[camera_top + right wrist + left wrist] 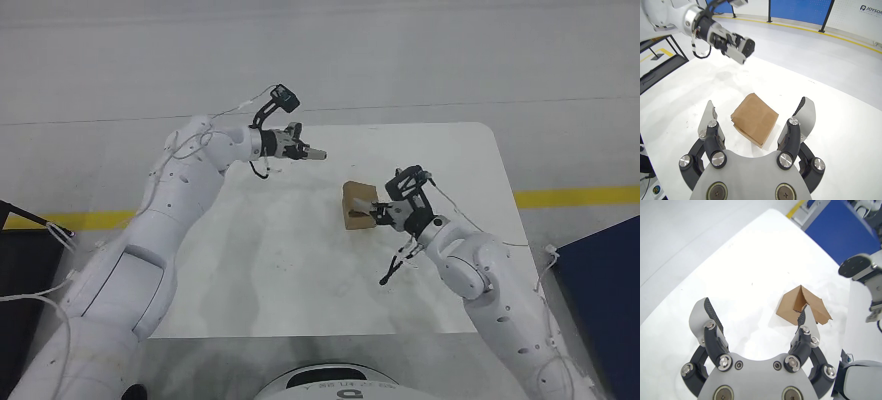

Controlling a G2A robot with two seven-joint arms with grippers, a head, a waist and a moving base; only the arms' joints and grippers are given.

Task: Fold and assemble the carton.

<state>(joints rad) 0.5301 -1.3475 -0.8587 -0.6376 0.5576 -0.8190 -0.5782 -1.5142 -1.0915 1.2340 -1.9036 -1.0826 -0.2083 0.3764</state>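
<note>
Carton [357, 204] sits on your white table [300, 280], one end open. Your right gripper [757, 101] is spread wide just beside it; your left gripper [756, 304], fingers also apart, hovers well away from it.

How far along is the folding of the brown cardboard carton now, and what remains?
Done: the brown cardboard carton already stands as a box shape on the white table. In hand: nothing; the right gripper is open beside it, the left gripper open farther away. Left: one end is open, its flap unfolded, to be closed.
</note>
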